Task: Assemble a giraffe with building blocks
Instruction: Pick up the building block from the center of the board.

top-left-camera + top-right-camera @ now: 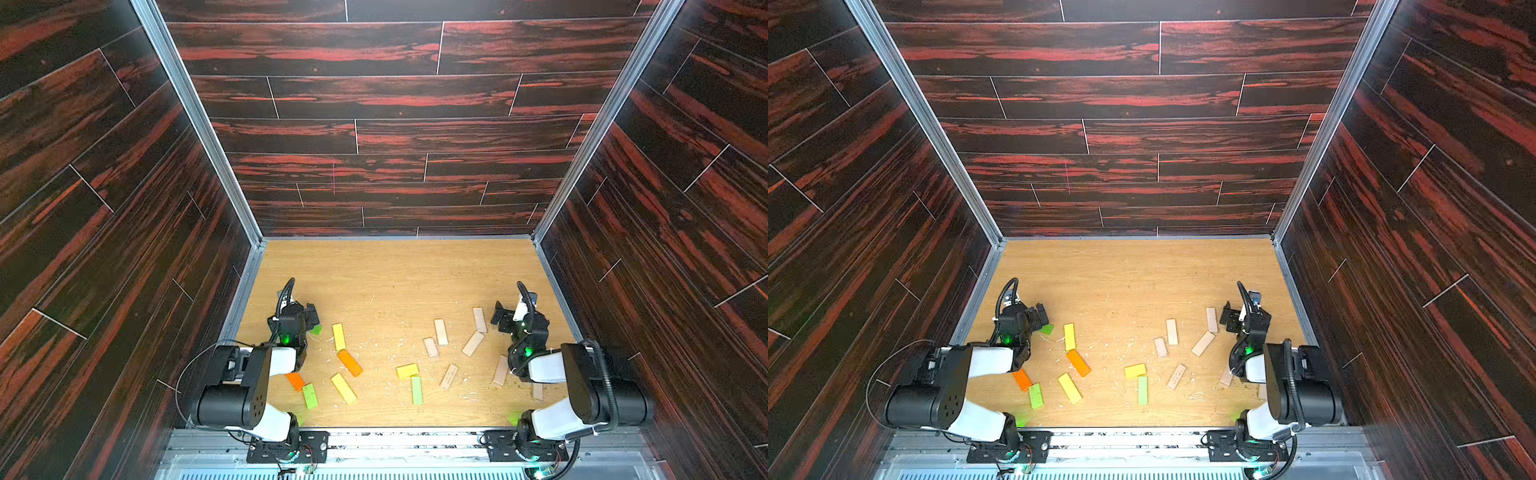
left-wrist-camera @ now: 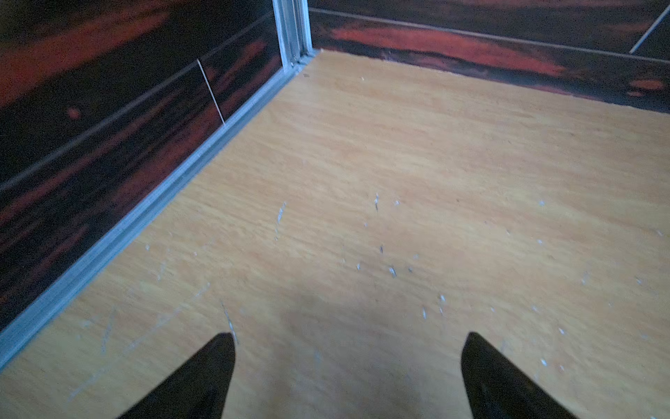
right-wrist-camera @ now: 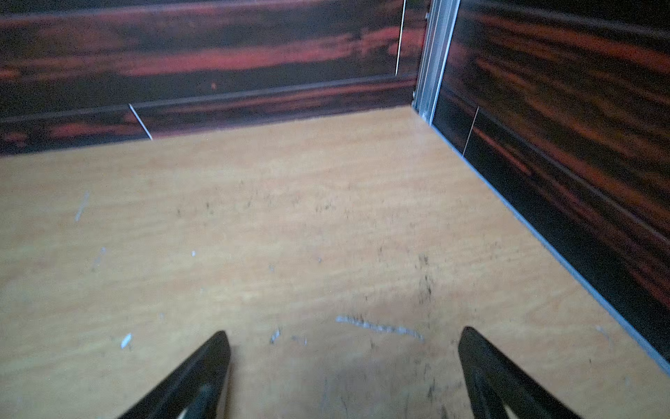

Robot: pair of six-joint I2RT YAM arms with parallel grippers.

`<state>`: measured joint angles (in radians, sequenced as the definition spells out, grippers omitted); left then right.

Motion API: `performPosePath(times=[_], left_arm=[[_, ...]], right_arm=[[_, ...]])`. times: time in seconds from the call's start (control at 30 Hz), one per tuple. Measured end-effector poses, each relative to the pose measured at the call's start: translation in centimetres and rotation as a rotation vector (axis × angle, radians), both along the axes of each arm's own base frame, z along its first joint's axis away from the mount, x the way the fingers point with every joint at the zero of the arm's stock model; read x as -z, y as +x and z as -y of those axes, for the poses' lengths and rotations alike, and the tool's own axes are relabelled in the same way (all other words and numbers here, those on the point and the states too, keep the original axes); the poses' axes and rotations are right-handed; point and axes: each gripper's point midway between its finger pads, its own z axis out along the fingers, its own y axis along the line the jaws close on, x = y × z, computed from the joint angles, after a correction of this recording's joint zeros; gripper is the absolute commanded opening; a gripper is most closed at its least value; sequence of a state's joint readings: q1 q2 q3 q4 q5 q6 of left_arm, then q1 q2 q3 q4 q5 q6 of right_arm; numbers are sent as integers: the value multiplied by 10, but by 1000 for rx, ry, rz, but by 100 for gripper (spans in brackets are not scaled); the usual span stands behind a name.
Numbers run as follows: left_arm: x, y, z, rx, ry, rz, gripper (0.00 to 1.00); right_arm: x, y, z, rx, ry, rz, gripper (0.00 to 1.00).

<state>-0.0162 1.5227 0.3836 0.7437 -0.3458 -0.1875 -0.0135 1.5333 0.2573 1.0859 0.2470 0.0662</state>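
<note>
Left wrist view: the jaws of the left gripper [image 2: 350, 335] gape wide and empty over the scuffed wood-grain worktop [image 2: 398, 163]; those of the right gripper [image 3: 344, 330] likewise. In both top views the building blocks [image 1: 349, 362], flat rectangular planks, lie scattered between the arms: painted ones leftward, pale bare wood rightward.

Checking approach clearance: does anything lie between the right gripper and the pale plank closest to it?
Nothing visible does. The right gripper, jaws open and empty, is just beside that pale plank, with only table between them.
</note>
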Motion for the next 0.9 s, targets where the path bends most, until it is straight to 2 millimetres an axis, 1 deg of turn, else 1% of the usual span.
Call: performPosePath(times=[0.17,0.4,0.9], left_arm=[[-6,3,-4,-8,26,21,100],[-12,6,-6,-14,41,41,100],[-16,8,-7,-18,49,53,100]], right_arm=[[-9,4,1,4,-1,41,99],[-16,6,2,7,-2,73,99],[-19,7,3,9,-3,83,99]])
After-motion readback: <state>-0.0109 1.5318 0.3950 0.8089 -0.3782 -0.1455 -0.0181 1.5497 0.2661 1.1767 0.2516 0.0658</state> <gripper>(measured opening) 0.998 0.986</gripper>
